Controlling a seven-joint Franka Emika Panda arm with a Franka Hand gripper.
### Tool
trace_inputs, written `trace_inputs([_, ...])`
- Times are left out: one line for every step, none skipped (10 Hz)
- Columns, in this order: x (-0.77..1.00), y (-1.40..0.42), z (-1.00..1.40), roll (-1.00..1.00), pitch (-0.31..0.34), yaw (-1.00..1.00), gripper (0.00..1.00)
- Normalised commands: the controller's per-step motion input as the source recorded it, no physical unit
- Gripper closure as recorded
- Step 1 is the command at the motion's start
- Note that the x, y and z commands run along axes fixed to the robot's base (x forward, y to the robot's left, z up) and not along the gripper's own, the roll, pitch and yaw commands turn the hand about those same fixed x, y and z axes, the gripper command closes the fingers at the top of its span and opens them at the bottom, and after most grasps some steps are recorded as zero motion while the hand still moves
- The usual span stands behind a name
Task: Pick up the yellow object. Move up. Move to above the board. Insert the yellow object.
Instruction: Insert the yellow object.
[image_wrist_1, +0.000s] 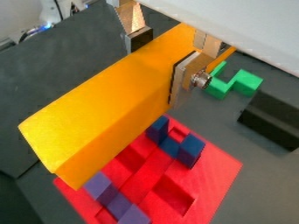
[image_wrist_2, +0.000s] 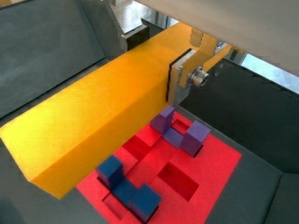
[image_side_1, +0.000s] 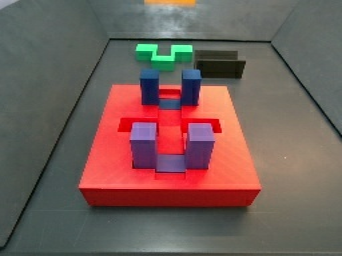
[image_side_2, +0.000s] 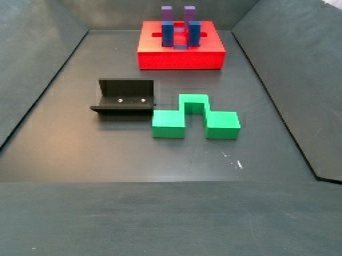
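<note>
My gripper (image_wrist_1: 162, 59) is shut on the yellow object (image_wrist_1: 105, 105), a long yellow-orange bar held level across the jaws; a silver finger (image_wrist_1: 184, 77) presses its side. In both wrist views the bar hangs well above the board (image_wrist_2: 201, 172), a red block with recessed slots, crossing over it. Blue uprights (image_wrist_1: 177, 144) and purple uprights (image_wrist_2: 181, 131) stand on it. In the side views the board (image_side_1: 107, 150) (image_side_2: 181, 60) lies free on the floor. Only an orange sliver of the bar (image_side_1: 171, 3) shows at the top edge of a side view; the gripper is out of both.
A green notched block (image_side_2: 194, 115) (image_side_1: 163, 52) (image_wrist_1: 233, 83) lies on the dark floor beyond the board. The black fixture (image_side_2: 123, 98) (image_side_1: 221, 62) (image_wrist_1: 271, 118) stands beside it. Grey sloping walls enclose the floor.
</note>
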Motion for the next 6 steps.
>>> trace_inputs([0.06,-0.4,-0.33,0.1,0.0,0.08,1.0])
trace_inputs([0.09,-0.25,-0.35,0.05,0.0,0.07,1.0])
trace_inputs([0.17,-0.02,-0.37,0.01,0.0,0.12,1.0])
trace_inputs([0.19,0.0,-0.36,0.01,0.0,0.22,1.0])
trace_inputs([0.19,0.0,-0.34,0.01,0.0,0.22,1.0])
trace_inputs([0.13,-0.02,-0.31,0.06,0.0,0.19,1.0])
